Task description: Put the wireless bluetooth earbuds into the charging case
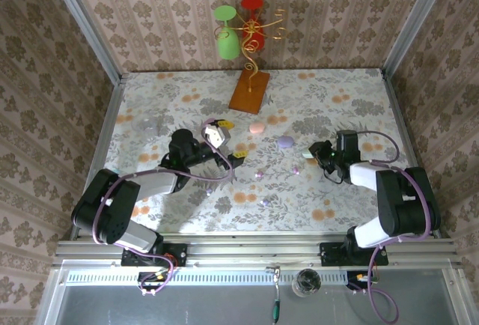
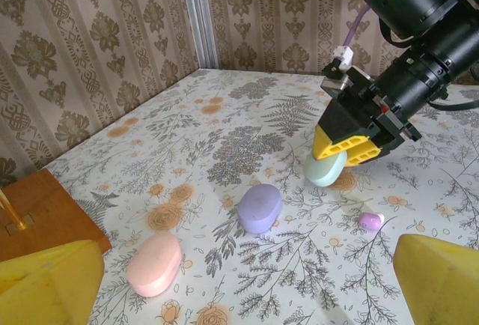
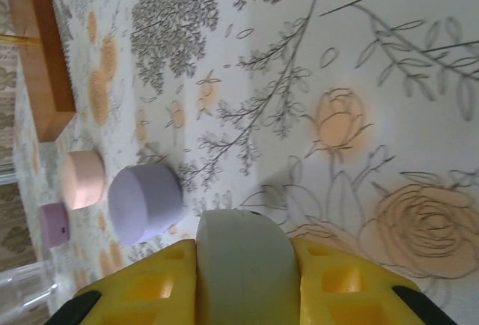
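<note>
1. The right pincer [image 2: 348,149] is clamped on the mint case [image 2: 323,169] and holds it low at the desk [image 1: 329,100], right of centre, about to set it down and let go.
2. The left pincer [image 1: 230,142] stands wide open and empty over the desk's middle, seemingly ready to fetch a bud.
3. A pink-purple bud [image 2: 370,221] lies loose on the desk just beside the held case. Another bud [image 1: 259,175] lies nearer the middle.
4. The purple case [image 2: 259,207] and pink case [image 2: 155,263] sit shut to the left, apparently set aside.
</note>
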Controlling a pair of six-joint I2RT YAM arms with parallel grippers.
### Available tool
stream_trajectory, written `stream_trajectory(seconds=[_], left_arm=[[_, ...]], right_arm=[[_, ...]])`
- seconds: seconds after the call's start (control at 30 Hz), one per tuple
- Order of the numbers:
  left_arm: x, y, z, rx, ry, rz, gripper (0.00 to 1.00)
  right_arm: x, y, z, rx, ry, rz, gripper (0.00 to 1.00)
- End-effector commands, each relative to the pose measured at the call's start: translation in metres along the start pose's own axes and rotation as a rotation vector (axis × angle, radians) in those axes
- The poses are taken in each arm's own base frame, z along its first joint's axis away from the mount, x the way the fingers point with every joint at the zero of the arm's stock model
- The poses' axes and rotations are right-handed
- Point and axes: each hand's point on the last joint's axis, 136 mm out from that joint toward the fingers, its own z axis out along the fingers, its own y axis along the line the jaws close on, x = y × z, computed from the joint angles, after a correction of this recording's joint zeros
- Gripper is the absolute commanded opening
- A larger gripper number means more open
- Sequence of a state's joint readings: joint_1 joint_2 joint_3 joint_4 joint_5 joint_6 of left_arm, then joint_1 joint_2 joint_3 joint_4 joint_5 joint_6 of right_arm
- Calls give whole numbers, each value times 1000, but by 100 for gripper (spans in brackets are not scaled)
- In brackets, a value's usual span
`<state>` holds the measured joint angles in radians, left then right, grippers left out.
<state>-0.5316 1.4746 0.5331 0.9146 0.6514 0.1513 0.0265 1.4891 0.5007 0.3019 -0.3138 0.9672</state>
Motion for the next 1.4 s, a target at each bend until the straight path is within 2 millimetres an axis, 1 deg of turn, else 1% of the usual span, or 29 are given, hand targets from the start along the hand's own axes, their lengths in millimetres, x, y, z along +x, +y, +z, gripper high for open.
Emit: stream_trajectory(seconds=[0.0,0.03,0.1,0.17,0.2,0.23,0.3,0.4,0.5,0.57,0.63,0.73,0.77,0.8,0.9,0.97,1.03,1.13,1.37], left_arm=[[-15,4,3,-4,-37,14,100],[-16,6,2,-10,-43,-8,100],[-17,14,-1,-30,-45,-50,100],[-15,27,-2,-84,-33,-83,100],[-14,33,-3,-111,-23,-102,100],[-11,39,-4,-138,-9,-123,100],[-5,50,-6,-176,31,-159,100],[2,63,-8,-230,91,-179,100],[8,70,-12,-270,165,-144,100],[15,72,-13,-282,223,-120,100],[20,76,-15,-294,275,-92,100],[32,82,-18,-313,369,-67,100],[40,96,-26,-351,422,-79,100],[48,104,-30,-378,481,-95,100],[69,122,-42,-416,638,-139,100],[80,132,-45,-432,722,-160,96],[91,141,-48,-446,804,-179,95],[107,151,-45,-428,923,-217,95],[140,165,-30,-362,1109,-296,92]], right_arm=[[-9,-15,-5,72,-69,-49,17],[-9,-16,-6,80,-71,-57,22],[-12,-16,-10,96,-86,-73,36],[-17,-13,-17,107,-106,-98,48],[-18,-16,-18,132,-108,-113,52],[-22,-9,-26,126,-127,-134,57],[-26,-7,-35,154,-145,-169,65],[-30,2,-47,176,-173,-236,71],[-29,15,-57,186,-185,-327,74],[-26,29,-59,177,-175,-407,74],[-20,43,-59,178,-151,-496,74],[-6,57,-52,200,-90,-597,74],[0,63,-48,199,-74,-624,75],[5,67,-44,196,-59,-645,75],[18,79,-35,167,-27,-679,75],[24,86,-29,148,-13,-690,75],[28,92,-26,132,-3,-700,75],[31,92,-18,141,15,-714,75],[30,92,-19,143,13,-732,75]])
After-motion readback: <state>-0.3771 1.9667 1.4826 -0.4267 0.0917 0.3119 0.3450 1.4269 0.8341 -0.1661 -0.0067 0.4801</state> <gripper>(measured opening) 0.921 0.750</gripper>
